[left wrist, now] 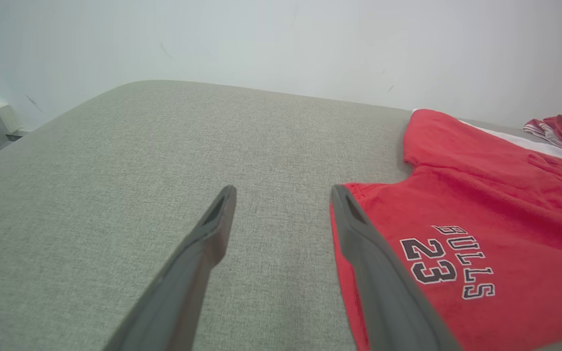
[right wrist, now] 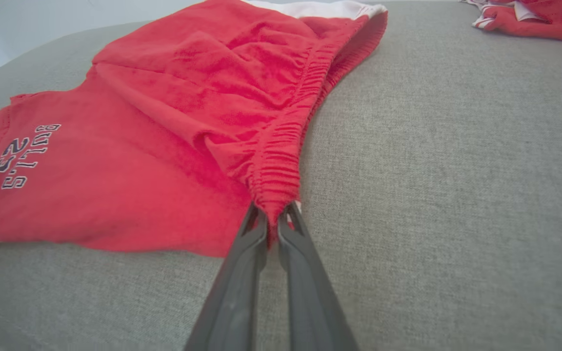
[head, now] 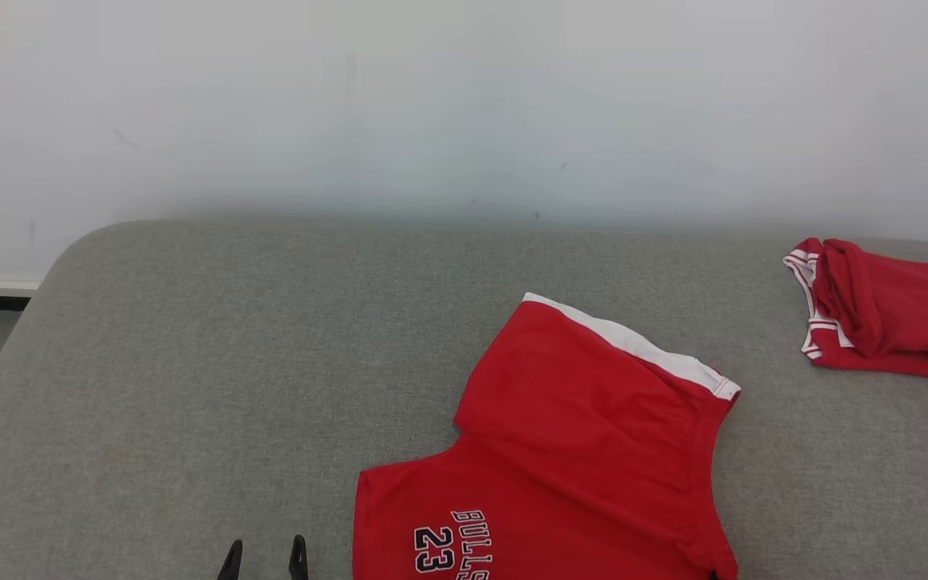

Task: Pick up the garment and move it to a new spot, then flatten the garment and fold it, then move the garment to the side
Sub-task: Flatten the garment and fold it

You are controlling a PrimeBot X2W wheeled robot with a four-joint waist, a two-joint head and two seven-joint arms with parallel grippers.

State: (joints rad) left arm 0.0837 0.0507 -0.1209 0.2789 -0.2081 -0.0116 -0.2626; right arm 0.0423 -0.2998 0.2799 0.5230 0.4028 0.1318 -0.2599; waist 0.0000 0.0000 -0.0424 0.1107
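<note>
Red shorts (head: pixel 577 451): spread flat on the pad, right of the middle and toward the near edge in the head view.
Print (head: pixel 452 544): "BULLS 23" in dark letters on the near leg.
Stripe (head: pixel 633 342): white, along the far edge of the shorts.
Waistband (right wrist: pixel 281 161): gathered elastic on the shorts' right side, its near end bunched into a point.
Right gripper (right wrist: pixel 273 214): all but closed, fingers pinching the waistband's near end, red cloth between the tips.
Left gripper (left wrist: pixel 283 195): fingers spread wide with nothing between them, over bare pad just beside the leg hem.
Second garment (head: pixel 891 314): red with white trim, crumpled at the pad's far right, well apart from the shorts.
Pad (head: pixel 230 362): grey woven fabric, rounded far-left corner.
Wall (head: pixel 432 105): pale, behind the pad.
</note>
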